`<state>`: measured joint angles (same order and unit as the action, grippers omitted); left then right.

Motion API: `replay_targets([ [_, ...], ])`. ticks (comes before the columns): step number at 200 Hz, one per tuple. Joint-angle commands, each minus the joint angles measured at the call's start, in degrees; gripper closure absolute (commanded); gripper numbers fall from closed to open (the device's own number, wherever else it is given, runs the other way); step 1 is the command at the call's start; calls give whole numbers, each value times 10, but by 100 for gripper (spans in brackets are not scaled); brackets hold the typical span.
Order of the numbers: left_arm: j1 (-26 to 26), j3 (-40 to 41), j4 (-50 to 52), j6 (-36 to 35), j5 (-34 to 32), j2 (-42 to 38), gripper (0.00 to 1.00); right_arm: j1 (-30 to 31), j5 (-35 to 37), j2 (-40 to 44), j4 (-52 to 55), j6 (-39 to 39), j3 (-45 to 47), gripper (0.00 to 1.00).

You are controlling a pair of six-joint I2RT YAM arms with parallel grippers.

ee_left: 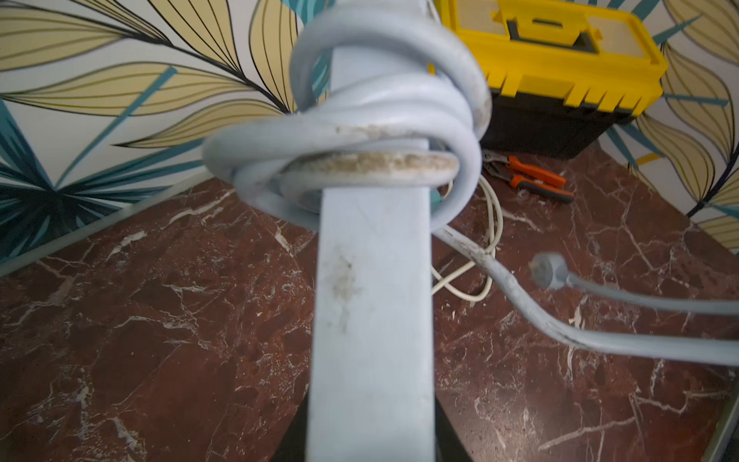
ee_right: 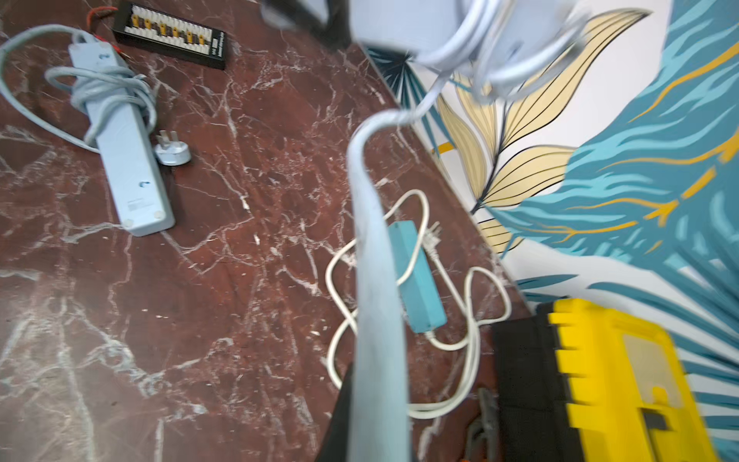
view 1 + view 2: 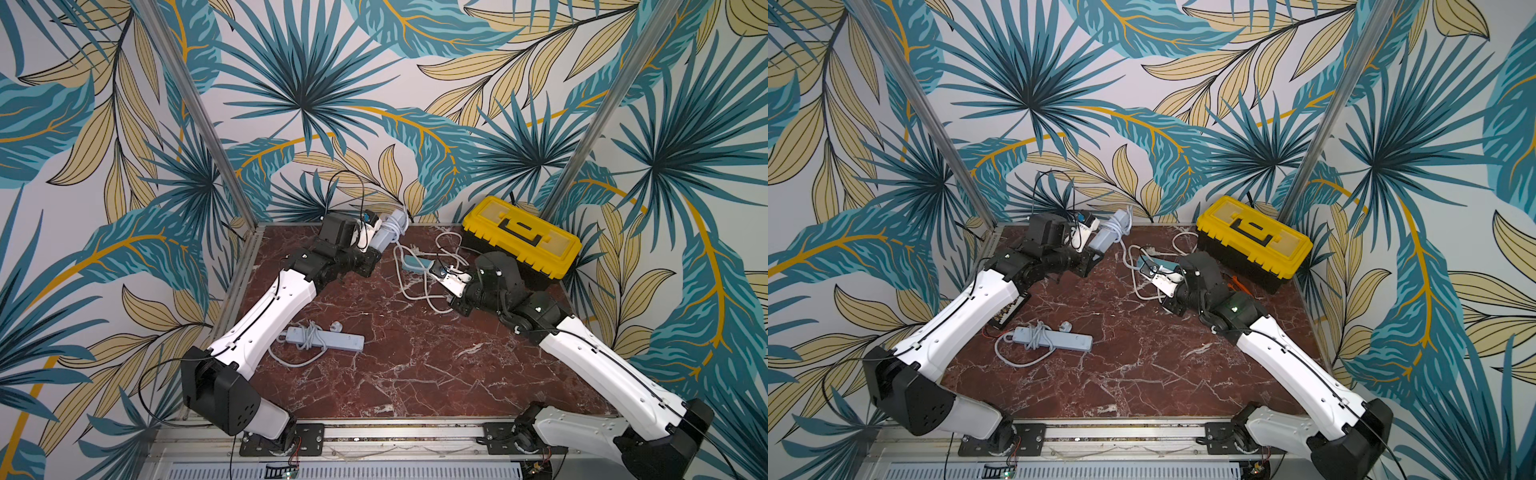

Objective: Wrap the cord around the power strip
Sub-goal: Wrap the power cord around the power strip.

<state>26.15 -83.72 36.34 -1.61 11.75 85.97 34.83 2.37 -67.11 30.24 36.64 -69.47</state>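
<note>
Left gripper (image 3: 369,237) clamped on power strip (image 3: 386,230), lifted clear; several cord (image 1: 380,104) loops sit just past its jaws. Right gripper (image 3: 438,270) pinched shut on the loose tail, plug (image 1: 546,275) just beyond. Tail left to wrap, I'd judge.

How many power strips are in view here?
3. A grey strip, cord coiled on it, in the left tool; a second wrapped grey strip beside the left arm; a teal strip among white cord by the right tool.
</note>
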Motion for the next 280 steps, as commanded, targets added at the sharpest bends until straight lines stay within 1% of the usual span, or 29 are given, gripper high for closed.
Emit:
replay_targets([
  [1,19,-13,61,-56,63,8,100,2,45,-32,12,123,-73,100],
  [24,58,11,86,-99,175,2,100,0,56,-86,3,176,-149,100],
  [34,72,28,86,-124,232,-9,100,-10,43,-111,11,191,-181,100],
  [53,94,54,85,-165,335,-36,100,-37,-12,-161,46,213,-237,100],
  [73,107,56,85,-168,441,-43,100,-74,-94,-209,76,200,-281,100],
  [88,111,52,86,-167,484,-48,100,-98,-151,-239,104,180,-308,100],
  [98,111,45,85,-168,496,-54,100,-118,-207,-255,122,158,-320,96],
  [108,109,35,85,-164,499,-60,100,-138,-264,-264,125,125,-317,87],
  [121,105,19,86,-162,505,-66,100,-159,-322,-266,108,79,-296,67],
  [128,101,11,85,-162,504,-69,100,-169,-344,-260,82,52,-272,60],
  [142,95,-5,85,-157,489,-72,100,-184,-369,-238,11,-4,-208,50],
  [155,92,-16,76,-144,463,-73,100,-193,-372,-214,-61,-59,-151,43],
  [171,93,-27,50,-109,421,-74,100,-202,-374,-185,-131,-115,-85,34],
  [185,93,-36,28,-72,390,-74,100,-203,-361,-164,-171,-149,-41,31],
  [221,95,-63,27,-32,342,-68,100,-203,-326,-119,-276,-220,63,28],
  [261,95,-76,27,-17,303,-59,100,-203,-290,-98,-333,-275,133,26],
  [280,95,-82,26,-3,305,-53,100,-203,-273,-95,-373,-304,163,26],
])
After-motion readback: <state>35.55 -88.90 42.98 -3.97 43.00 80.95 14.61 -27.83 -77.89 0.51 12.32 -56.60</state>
